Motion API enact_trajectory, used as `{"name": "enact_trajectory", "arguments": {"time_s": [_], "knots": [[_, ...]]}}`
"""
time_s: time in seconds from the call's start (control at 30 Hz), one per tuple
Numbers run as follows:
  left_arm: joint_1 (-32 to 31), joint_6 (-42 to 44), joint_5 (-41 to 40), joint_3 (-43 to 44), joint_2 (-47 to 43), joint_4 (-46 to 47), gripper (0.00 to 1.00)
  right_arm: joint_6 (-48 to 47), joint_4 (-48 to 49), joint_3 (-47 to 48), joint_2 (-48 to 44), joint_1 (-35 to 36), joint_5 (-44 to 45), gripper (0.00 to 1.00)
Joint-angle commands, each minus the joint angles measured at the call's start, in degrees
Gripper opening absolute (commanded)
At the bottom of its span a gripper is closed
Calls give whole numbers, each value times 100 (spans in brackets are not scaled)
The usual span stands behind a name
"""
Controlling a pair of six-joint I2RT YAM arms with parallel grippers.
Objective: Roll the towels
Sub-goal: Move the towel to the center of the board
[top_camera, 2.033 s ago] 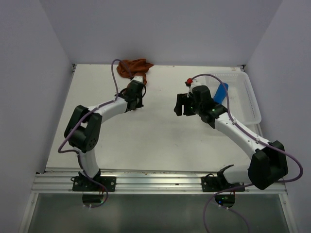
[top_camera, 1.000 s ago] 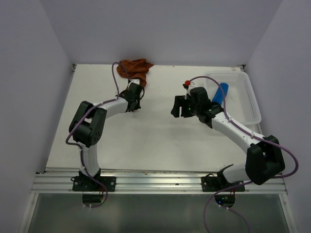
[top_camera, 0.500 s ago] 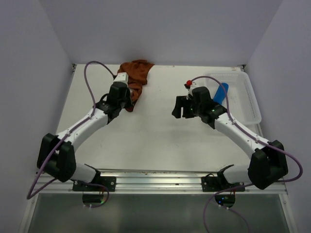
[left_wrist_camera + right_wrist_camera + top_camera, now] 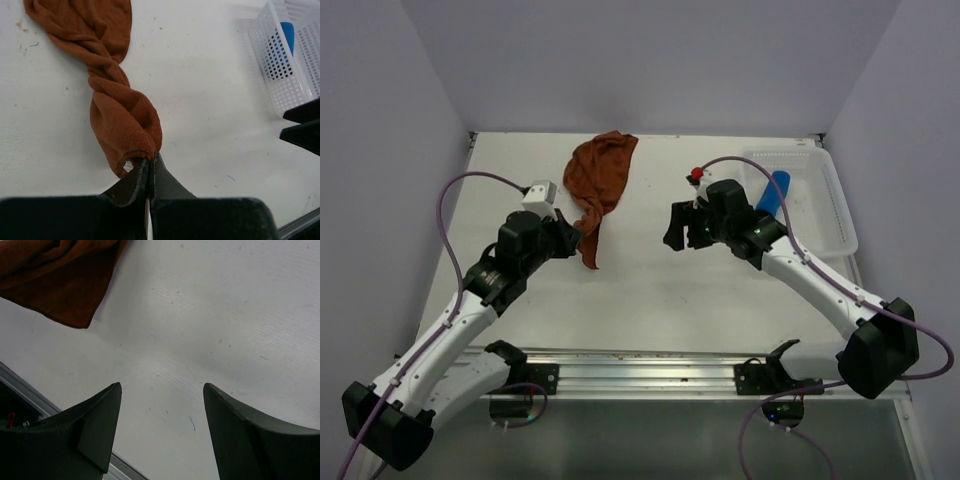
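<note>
The rust-brown towel point(image 4: 598, 185) lies stretched and twisted from the table's back edge toward the middle. My left gripper point(image 4: 582, 243) is shut on its near corner; in the left wrist view the left gripper point(image 4: 149, 162) pinches the towel's point(image 4: 117, 107) bunched end. The blue towel point(image 4: 773, 192) sits rolled inside the white mesh basket point(image 4: 828, 205) at the right; it also shows in the left wrist view point(image 4: 287, 34). My right gripper point(image 4: 674, 228) is open and empty above the table's middle; in the right wrist view the right gripper point(image 4: 162, 390) hovers over bare table, the brown towel's corner point(image 4: 60, 285) at upper left.
The basket point(image 4: 285, 65) stands along the right edge of the white table point(image 4: 650, 290). A metal rail point(image 4: 650, 362) runs along the near edge, with both arm bases on it. Grey walls enclose the table on three sides.
My left gripper has pulled the brown towel's corner away from the back edge toward the near left, drawing the crumpled towel out long. The right gripper shifted slightly left, still open.
</note>
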Motion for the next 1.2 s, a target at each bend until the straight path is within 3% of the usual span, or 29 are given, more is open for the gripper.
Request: {"name": "enact_trajectory", "arguments": {"time_s": [0.0, 0.17, 0.3, 0.4, 0.63, 0.67, 0.8, 0.97, 1.0, 1.03, 1.1, 1.17], "knots": [[-363, -6, 182, -35, -332, -85, 0, 41, -84, 427, 193, 176, 10, 70], [-1118, 292, 496, -149, -648, 397, 0, 15, -84, 621, 361, 352, 116, 70], [-1287, 398, 1042, -298, -640, 837, 0, -12, -66, 621, 378, 352, 168, 70], [-1471, 390, 1008, -325, -465, 1030, 0, -82, -250, 586, 265, 352, 650, 71], [-2385, 363, 553, 114, 684, 1672, 0, -12, -329, 322, -394, 352, 1652, 73], [-2656, 354, 507, 228, 835, 1690, 0, 49, -556, 357, -430, 343, 2211, 73], [-2869, 232, 753, 395, 1503, 2621, 0, 137, -936, 550, -675, 291, 2900, 74], [-3246, 398, 744, 878, 2295, 2806, 0, 146, -1041, 542, -940, 238, 2858, 74], [-3282, 398, 744, 862, 2331, 2841, 17, 146, -1033, 525, -957, 238, 2840, 75], [-3308, 372, 709, 818, 2383, 2885, 24, 146, -1007, 507, -1010, 247, 2797, 75], [-3326, 337, 648, 651, 2384, 2921, 24, 146, -884, 419, -1045, 238, 2761, 75], [-3326, 328, 560, 502, 2375, 2929, 32, 120, -700, 375, -1010, 229, 2709, 75]]}}
